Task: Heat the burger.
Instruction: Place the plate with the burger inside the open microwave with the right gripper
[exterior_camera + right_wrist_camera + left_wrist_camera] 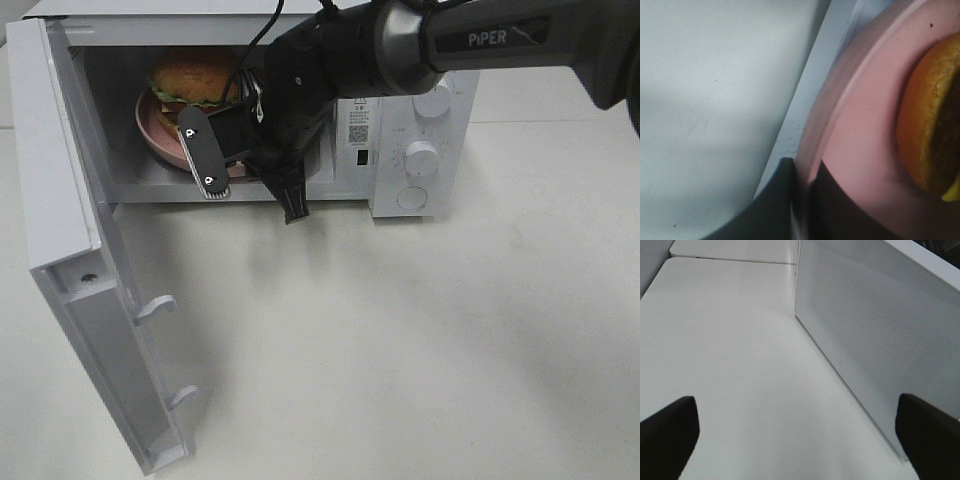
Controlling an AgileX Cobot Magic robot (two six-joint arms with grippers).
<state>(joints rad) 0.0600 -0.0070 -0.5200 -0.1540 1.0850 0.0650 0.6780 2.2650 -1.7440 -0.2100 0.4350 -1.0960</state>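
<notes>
I'm watching the burger (195,75) sitting on the pink plate (148,128) inside the microwave (420,150), whose door (70,200) is hanging wide open. My right end effector (801,175) is reaching into the cavity and pinching the plate's near rim, a finger on either side of it. The left end effector (797,407) is hovering over the tabletop (730,340) just beside the door's outer face, fingers spread wide and holding nothing.

Here is what I'm worrying about. If I'm backing the right arm out before its fingers are fully parting, I'm dragging the plate toward the sill, perhaps tipping it and sending the burger sliding. The plate is also looking close to the cavity's front, so the closing door may be striking its rim. And if I'm swinging the door while the right arm is occupying the opening, I'm hitting that arm.
</notes>
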